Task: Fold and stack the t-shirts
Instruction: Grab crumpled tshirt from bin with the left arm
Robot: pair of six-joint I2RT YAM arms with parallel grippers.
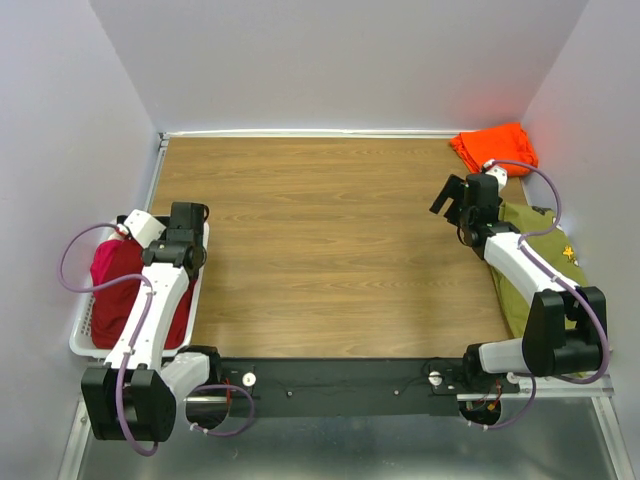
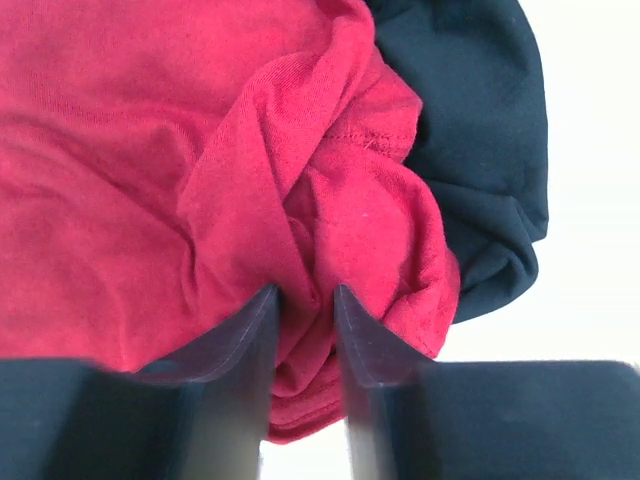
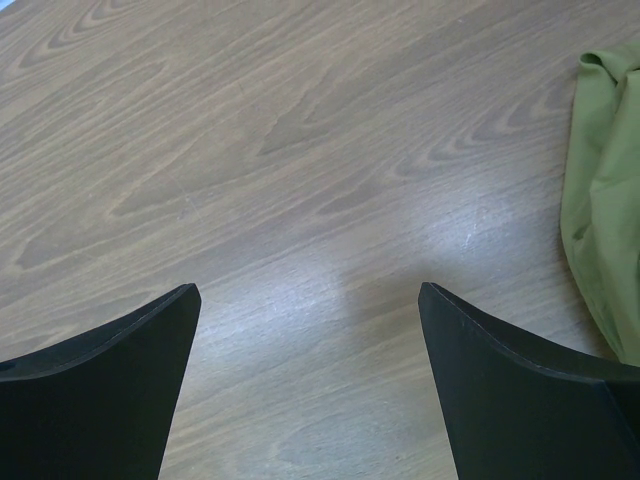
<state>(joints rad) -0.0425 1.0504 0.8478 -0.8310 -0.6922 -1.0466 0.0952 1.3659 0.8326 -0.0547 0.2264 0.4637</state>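
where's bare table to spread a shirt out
Bare: the table centre, between the white basket on the left and the olive shirt on the right. Crowded: orange shirt in the far right corner; basket filled by the red shirt.

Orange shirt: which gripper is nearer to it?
Right. The right gripper hangs open over the table, close by the orange shirt in the far right corner. The left gripper is across the table in the basket, pinching the red shirt.

Dark red t-shirt (image 1: pixel 105 310) lies crumpled at left, orange t-shirt (image 1: pixel 493 147) heaped far right.
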